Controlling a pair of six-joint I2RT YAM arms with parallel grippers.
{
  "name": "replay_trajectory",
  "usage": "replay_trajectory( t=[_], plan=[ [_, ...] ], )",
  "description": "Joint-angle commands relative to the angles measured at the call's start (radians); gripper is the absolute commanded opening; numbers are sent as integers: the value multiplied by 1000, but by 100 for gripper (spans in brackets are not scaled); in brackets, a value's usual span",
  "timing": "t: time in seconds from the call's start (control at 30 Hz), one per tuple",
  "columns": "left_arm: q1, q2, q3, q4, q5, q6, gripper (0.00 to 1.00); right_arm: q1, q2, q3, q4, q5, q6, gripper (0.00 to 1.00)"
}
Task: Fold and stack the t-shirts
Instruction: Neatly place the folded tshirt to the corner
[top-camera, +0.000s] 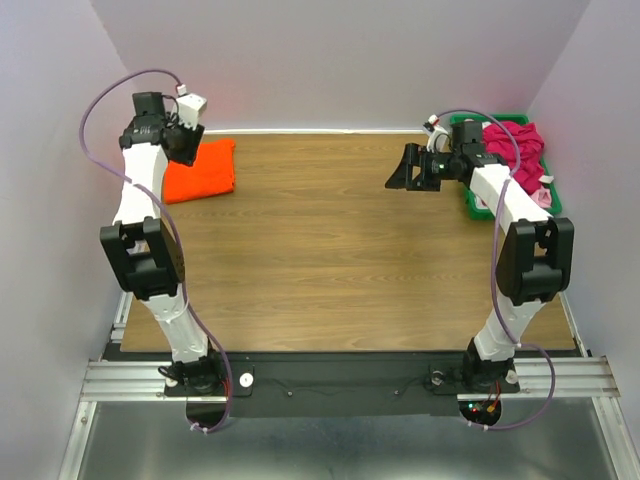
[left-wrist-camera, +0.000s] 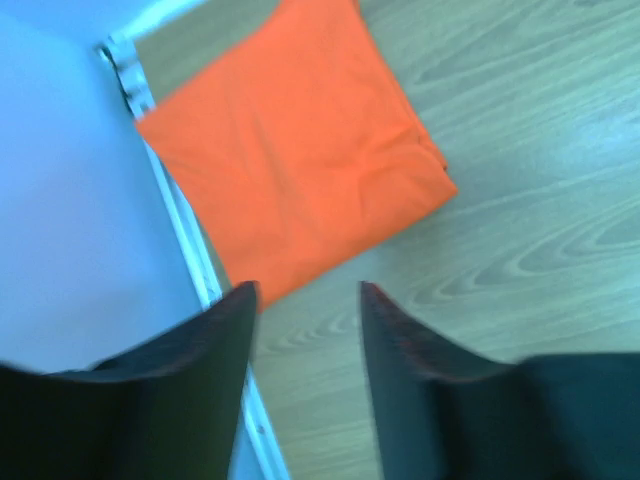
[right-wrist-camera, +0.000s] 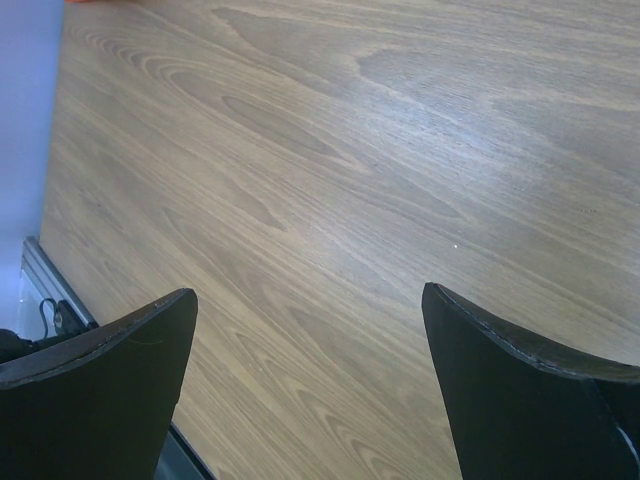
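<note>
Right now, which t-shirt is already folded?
The orange t-shirt, a flat rectangle on the table; the magenta t-shirt lies bunched in the green bin.

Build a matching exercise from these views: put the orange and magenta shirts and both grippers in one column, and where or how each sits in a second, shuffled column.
1. orange t-shirt
2. magenta t-shirt
3. left gripper
4. right gripper

A. jaws wide apart over the bare table
B. heaped in the green bin
C. folded flat at the far left corner
D. jaws apart and empty, by the folded shirt's edge

Pairs: 1-C, 2-B, 3-D, 4-A
</note>
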Motion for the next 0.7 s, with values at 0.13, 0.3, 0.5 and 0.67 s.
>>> replay_trajectory(
  t=[0.13, 0.3, 0.5, 0.67],
  plan=[
    [84, 13, -223, -62, 39, -60, 32, -7, -58, 40, 8, -32, 1, 100],
    [110, 65, -293, 4, -13, -63, 32, -5, -52, 30, 8, -28, -2, 100],
    [113, 171, -256, 61, 2, -96, 50, -7, -43, 24, 8, -19, -5, 100],
    [112, 261, -173, 84, 8, -123, 61, -7, -34, 27, 8, -11, -5, 100]
  ],
)
